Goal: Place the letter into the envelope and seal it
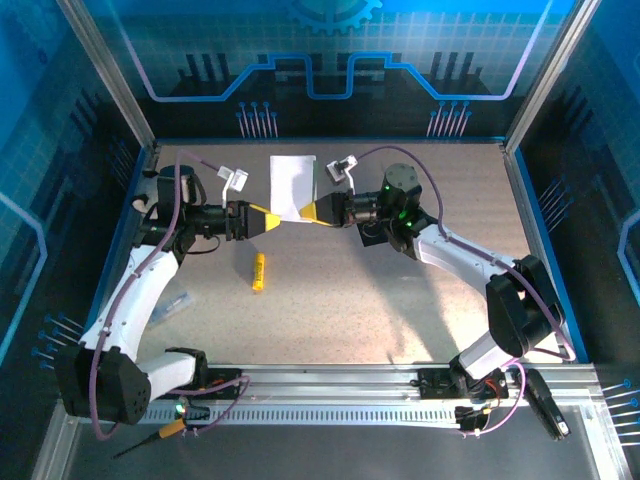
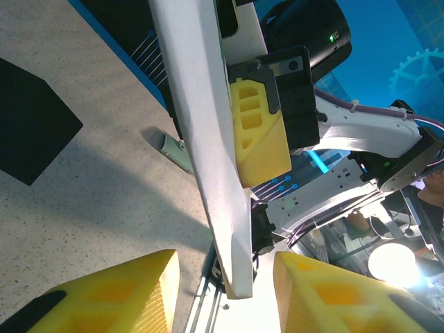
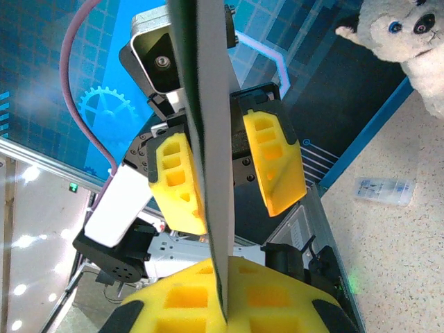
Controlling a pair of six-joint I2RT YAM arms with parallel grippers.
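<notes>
Left wrist view gives you the letter [image 2: 208,139] edge-on: a thin, stiff white sheet held up off the table. The left gripper [image 2: 225,267] has its 2 ribbed yellow fingers spread on either side of it. The right gripper [image 3: 223,291] pinches the sheet's other edge. The envelope [image 2: 28,125], flat matte black, lies on the speckled table [image 2: 104,201]. A small packet [image 3: 383,189] carries print too small to read.

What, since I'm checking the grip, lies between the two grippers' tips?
The letter. The top view shows it between the left gripper and the right gripper; the left wrist view shows its edge between the left fingers.
</notes>
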